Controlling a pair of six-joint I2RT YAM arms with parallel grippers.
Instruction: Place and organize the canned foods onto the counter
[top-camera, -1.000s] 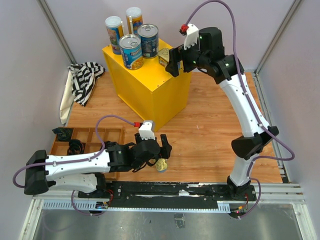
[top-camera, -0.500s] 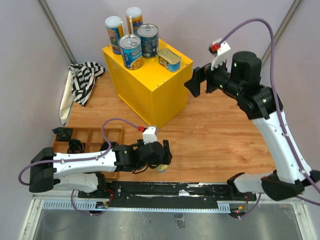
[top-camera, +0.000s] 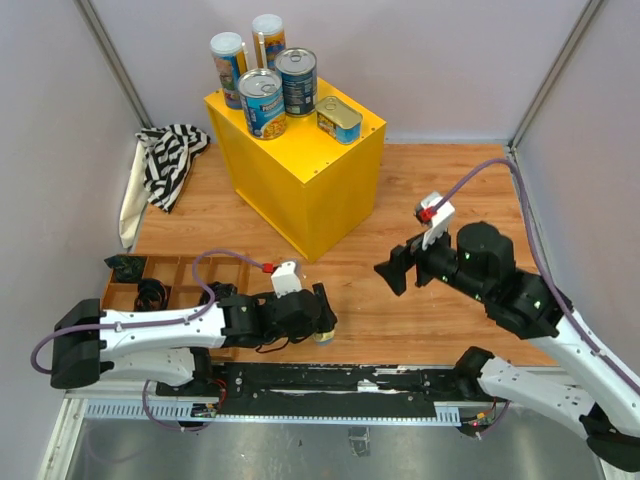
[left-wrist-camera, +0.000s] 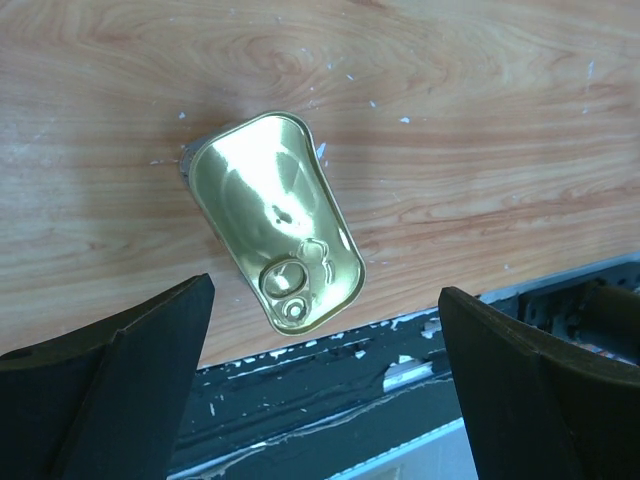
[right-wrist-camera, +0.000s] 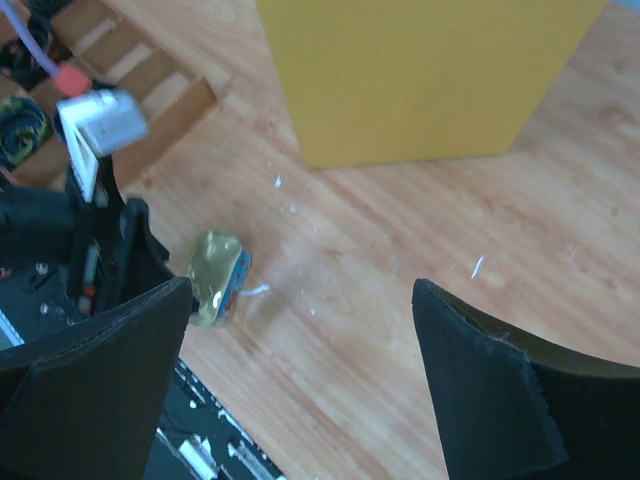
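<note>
Left tool (left-wrist-camera: 322, 300) is spread apart, and a flat, shiny gold rounded-rectangle tin (left-wrist-camera: 272, 215) with a pull-tab lies just ahead between its fingers on the wood-grain desk (left-wrist-camera: 480, 120). Right tool (right-wrist-camera: 300, 295) is also apart and empty, with the smooth yellow counter (right-wrist-camera: 420, 70) ahead of it.

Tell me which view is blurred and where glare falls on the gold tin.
Right wrist view: soft throughout, the gold tin and wooden tray smeared. Left wrist view: sharp, bright glare across the tin's lid. Top external view: sharp, evenly lit.
</note>
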